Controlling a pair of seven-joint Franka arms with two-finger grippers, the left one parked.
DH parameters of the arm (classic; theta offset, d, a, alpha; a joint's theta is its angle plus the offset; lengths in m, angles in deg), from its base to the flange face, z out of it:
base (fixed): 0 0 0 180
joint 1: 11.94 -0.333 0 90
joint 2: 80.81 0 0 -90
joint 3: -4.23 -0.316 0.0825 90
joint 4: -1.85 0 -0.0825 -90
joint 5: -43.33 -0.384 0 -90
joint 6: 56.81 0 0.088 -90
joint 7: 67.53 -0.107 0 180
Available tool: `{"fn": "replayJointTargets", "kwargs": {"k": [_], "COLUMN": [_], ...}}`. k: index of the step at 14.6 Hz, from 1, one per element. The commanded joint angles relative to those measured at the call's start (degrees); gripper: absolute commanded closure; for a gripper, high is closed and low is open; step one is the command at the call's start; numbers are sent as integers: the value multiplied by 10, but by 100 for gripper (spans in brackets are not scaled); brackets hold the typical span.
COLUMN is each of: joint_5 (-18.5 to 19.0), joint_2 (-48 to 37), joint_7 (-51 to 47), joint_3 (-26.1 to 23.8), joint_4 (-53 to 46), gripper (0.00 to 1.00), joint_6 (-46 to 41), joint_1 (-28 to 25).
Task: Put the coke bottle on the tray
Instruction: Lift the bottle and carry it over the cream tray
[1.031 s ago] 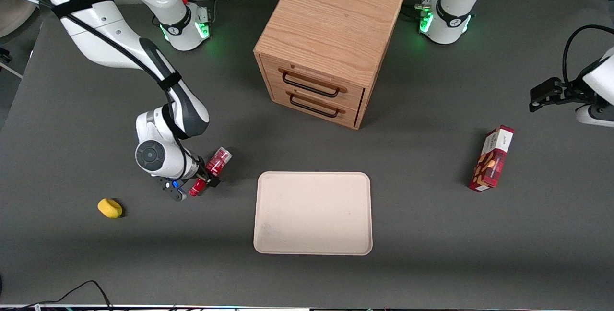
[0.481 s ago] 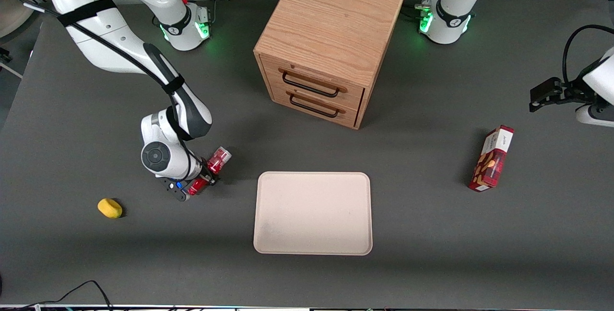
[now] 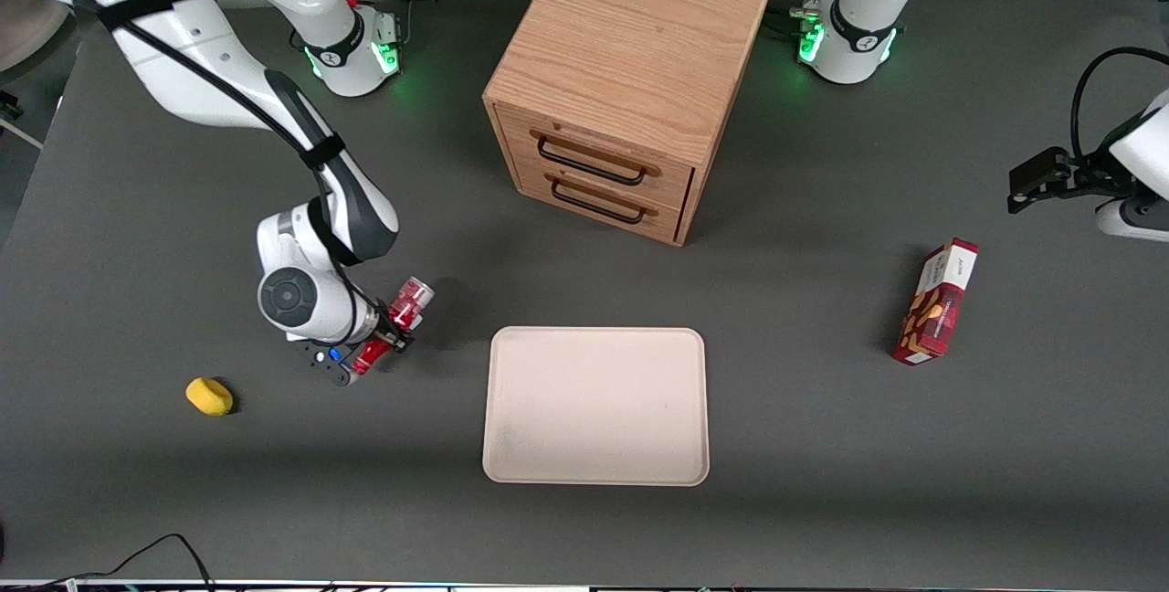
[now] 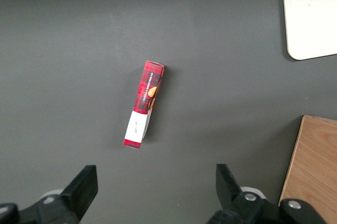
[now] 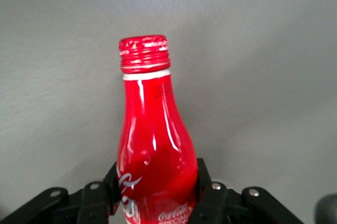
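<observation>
Dark table (image 3: 822,501), tool (image 3: 391,329) clamping coke bottle (image 3: 393,327)

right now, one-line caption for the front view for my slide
Gripper shut on the coke bottle, held tilted beside the tray, with the wooden drawer cabinet farther from the camera.

Dark grey matte table surface (image 3: 822,501) fills the scene under even, diffuse light. A light oak two-drawer cabinet (image 3: 621,89) with black wire handles stands at 12 o'clock, casting a soft shadow toward 6 o'clock. A black cable (image 3: 155,551) loops at 7 o'clock.
</observation>
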Motion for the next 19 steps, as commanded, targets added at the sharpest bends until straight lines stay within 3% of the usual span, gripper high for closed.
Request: {"fn": "replayJointTargets", "kwargs": {"k": [1, 4, 8, 12, 15, 19], "joint_5": [2, -7, -8, -5, -5, -4], "joint_2": [-76, -94, -74, -1, 81, 183], "joint_7": [104, 200, 242, 231, 228, 220], "joint_3": [10, 21, -3, -55, -104, -105], "joint_4": [-44, -136, -291, -387, -413, -413], "gripper": [100, 100, 100, 100, 100, 100], "joint_6": [-107, -216, -320, -302, -230, -127], "joint_1": [3, 4, -5, -27, -30, -55]}}
